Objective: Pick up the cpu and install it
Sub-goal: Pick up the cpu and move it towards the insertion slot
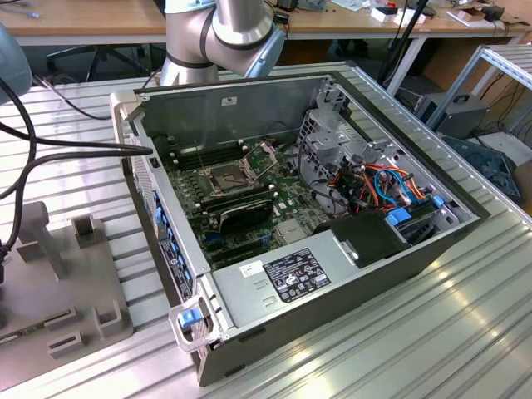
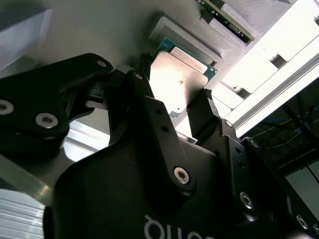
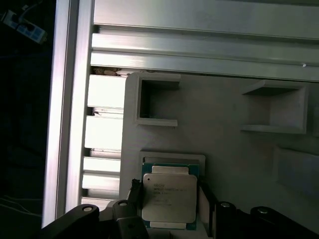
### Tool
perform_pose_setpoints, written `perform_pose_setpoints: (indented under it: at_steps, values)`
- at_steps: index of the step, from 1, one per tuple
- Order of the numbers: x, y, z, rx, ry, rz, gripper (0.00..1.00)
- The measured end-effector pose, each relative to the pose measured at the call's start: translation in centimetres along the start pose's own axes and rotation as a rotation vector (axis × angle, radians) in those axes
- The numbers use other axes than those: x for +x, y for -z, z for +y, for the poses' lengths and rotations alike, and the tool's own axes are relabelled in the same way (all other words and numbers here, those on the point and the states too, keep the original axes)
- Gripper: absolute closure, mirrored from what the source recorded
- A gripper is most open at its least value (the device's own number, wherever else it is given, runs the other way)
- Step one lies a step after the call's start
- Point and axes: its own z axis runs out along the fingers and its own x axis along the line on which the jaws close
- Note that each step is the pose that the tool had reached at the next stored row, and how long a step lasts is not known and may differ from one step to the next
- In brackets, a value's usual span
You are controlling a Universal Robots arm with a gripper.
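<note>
Straddling the cpu (image 3: 168, 196), the gripper (image 3: 169, 195) has its jaws parted, with one dark finger (image 3: 134, 193) on each side of the chip. In the first wrist view a thin pale strip shows between one finger and the chip's edge. From that I judge the jaws are not yet clamped, only set around it.

The cpu lies flat between the jaws, metal top up, in a shallow recess of a grey fixture (image 3: 224, 144). Beyond the fingertips the same fixture carries two more box-shaped pockets. In the second wrist view the chip's lid catches bright light between the fingers.

In the exterior view the computer case (image 1: 249, 100) lies open on the ribbed table (image 1: 399, 349). It is well apart from the jaws, since the fixture stands outside it. On the board inside, the dark square socket (image 1: 229, 176) is uncovered, and its retention frame (image 1: 264, 151) is swung up beside it.

My reading is that the task is at its start. The approach to the chip is made and the socket stands ready to receive it. The grasp itself is not yet made, the chip has not left its recess, and the whole install is not yet done.
</note>
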Motion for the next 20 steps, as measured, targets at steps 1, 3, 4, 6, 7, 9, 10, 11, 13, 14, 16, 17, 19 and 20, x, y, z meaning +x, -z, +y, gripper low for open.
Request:
perform_pose_setpoints:
  at_steps: [1,3,4,6,7,9,10,11,13,14,16,17,19,20]
  values:
    - [0.00,0.10,0.00,0.0000,0.000,0.0000,0.45]
    - [0.01,0.37,0.01,0.0000,0.000,0.0000,0.45]
    - [0.01,0.51,0.01,-0.0001,0.000,0.0000,0.45]
    - [0.02,0.74,0.02,0.0000,0.000,0.0000,0.45]
    - [0.02,0.86,0.02,-0.0001,0.000,-0.0001,0.45]
    - [0.03,1.37,0.03,-0.0001,0.000,-0.0001,0.45]
    - [0.04,1.57,0.03,-0.0001,0.000,-0.0001,0.45]
    - [0.04,1.59,0.04,-0.0001,0.000,-0.0002,0.45]
    - [0.04,1.60,0.04,-0.0002,0.000,-0.0004,0.45]
    - [0.04,1.62,0.04,0.0000,0.000,-0.0001,0.45]
    - [0.04,1.63,0.04,-0.0001,0.000,-0.0002,0.45]
    - [0.04,1.64,0.04,-0.0001,0.000,-0.0001,0.45]
    - [0.04,1.71,0.03,0.0000,0.000,0.0000,0.45]
    - [0.05,1.78,0.04,0.0001,0.000,0.0002,0.45]
